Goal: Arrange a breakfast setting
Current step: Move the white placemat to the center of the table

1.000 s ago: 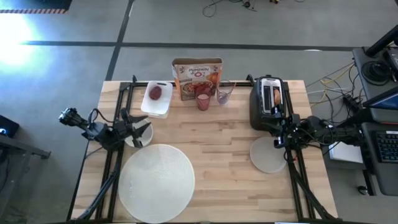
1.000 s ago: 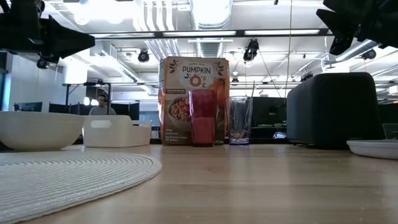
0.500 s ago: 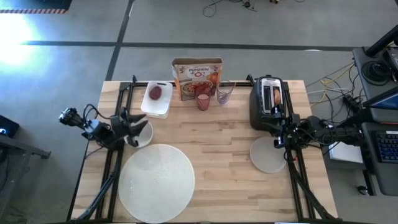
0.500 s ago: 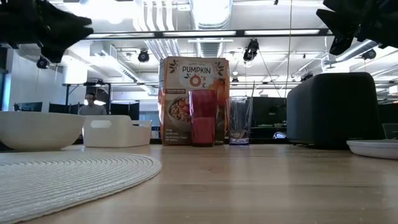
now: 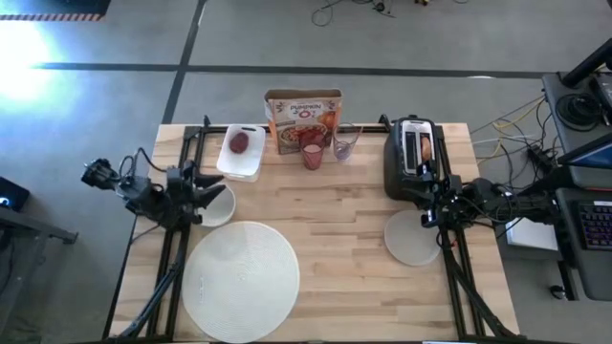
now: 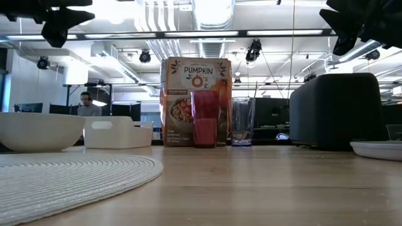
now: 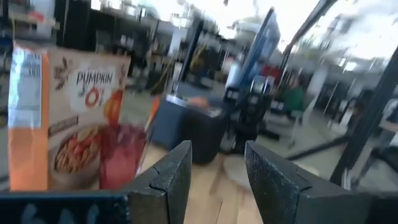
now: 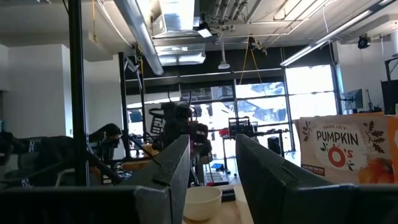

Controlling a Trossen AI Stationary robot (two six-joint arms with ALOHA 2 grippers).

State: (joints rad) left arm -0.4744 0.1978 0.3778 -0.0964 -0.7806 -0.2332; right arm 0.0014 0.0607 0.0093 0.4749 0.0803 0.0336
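White place settings wait on the wooden table point(image 5: 335, 220) while both arms hover empty.

Biggest first: the big round white placemat point(image 5: 241, 280) sits front-left, the small pale round plate point(image 5: 411, 238) lies right, by the toaster point(image 5: 413, 158). The small white bowl point(image 5: 216, 206) is just beside the left gripper point(image 5: 208, 188), fingers apart, holding nothing. The pink cup point(image 5: 313, 154) stands before the cereal box point(image 5: 304, 119). The right gripper point(image 5: 432, 208) hangs fingers parted, over the small plate's edge.

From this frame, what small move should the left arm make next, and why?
Probably lower the left pincer onto the small white bowl. It hovers open and empty beside the bowl's rim, and the bowl sits off the big round white placemat.
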